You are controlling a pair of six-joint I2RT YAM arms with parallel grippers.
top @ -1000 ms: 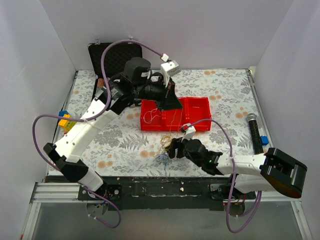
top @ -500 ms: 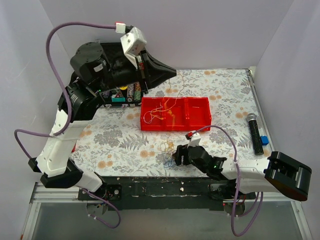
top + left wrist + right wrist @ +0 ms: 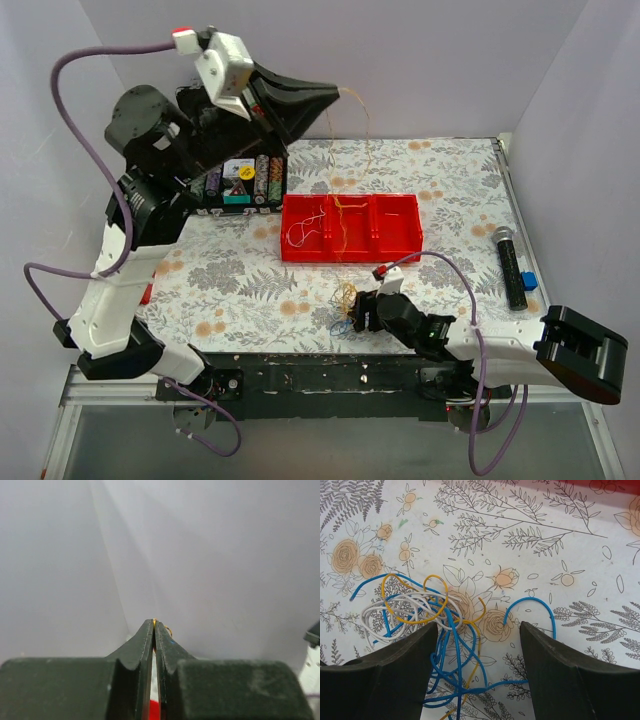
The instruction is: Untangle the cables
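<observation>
Top external view has my left pincer (image 3: 335, 92) held high above the back of the bench (image 3: 450, 180), clenched on one yellow-orange wire (image 3: 366, 130) that hangs from its tips down into the red tray (image 3: 400, 252). I judge the height is meant to draw that strand clear of the others so it can be laid in the tray, where a white wire (image 3: 298, 232) and more yellow loops lie. Left wrist view agrees: the jaws are pressed together with a sliver of orange at the tips and only wall beyond.

My right pincer (image 3: 352, 312) sits low at the near edge with its jaws spread, grasping nothing. The rest of the cables (image 3: 435, 625), blue, white and yellow-orange loops crossing one another, lie on the bench between its fingers (image 3: 395, 665) and just ahead of them, mostly toward the left of the right wrist view. Whether they touch a finger I cannot tell. I take it this pincer is stationed there to pin the bundle or pick the next strand.
</observation>
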